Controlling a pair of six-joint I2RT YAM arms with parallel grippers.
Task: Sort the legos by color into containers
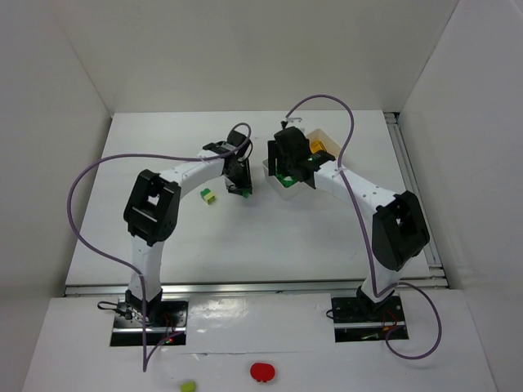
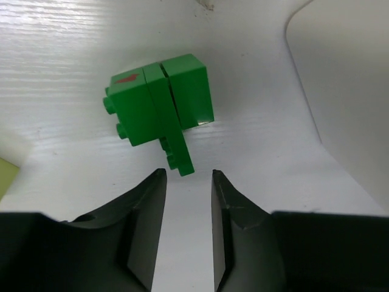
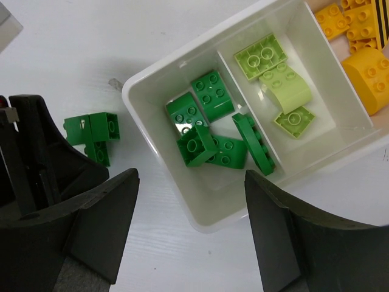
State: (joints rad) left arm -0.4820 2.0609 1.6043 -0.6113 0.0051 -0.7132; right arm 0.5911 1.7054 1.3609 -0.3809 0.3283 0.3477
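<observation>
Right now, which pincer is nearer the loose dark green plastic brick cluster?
Left: the left pincer sits just short of the cluster; the right pincer hovers over the white plastic tray.

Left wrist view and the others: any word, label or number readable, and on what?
None readable in any view.
Green brick cluster: a red mark on one face, too blurred to read.
Orange-yellow bricks: black stripes beside them at the frame edge, no letters.
</observation>
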